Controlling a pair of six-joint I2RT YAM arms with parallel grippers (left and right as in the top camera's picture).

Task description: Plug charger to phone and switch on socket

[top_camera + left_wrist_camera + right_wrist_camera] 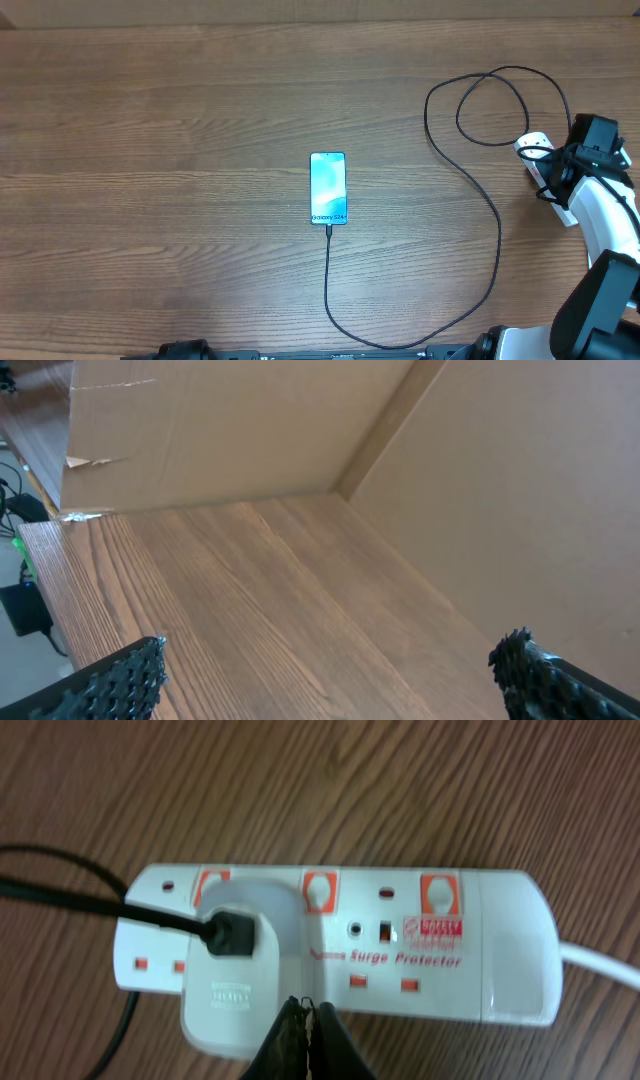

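A wooden table with a charging setup. The white socket (470, 955), a strip with several outlets and a row of red switches along its far edge, lies at one side of the table under the right arm. The phone (328, 188), with its light blue screen facing up, lies flat well apart from the socket, towards the middle of the table.

The charger (497, 230), a thin black cable, runs from a white adapter (230, 995) plugged into the socket's middle outlet. It loops loosely beside the strip and sweeps round to the phone's near end, where its tip appears to be pushed in. A thick white cord (600, 965) leaves one end of the socket.

The right gripper (305, 1015) is clenched, its fingertips pinched into a single point and holding nothing. It sits over the socket's near edge, right by the adapter. The pictures do not show whether it touches either one. The left gripper (332, 650) is spread wide and empty, away from the socket and facing a cardboard wall (250, 430).

Plugging in looks finished, so the current step is likely switching on. The next move calls for carrying the pinched tip across the strip to the red switch (212, 882) just beyond the adapter and pressing down without knocking the adapter or cable.
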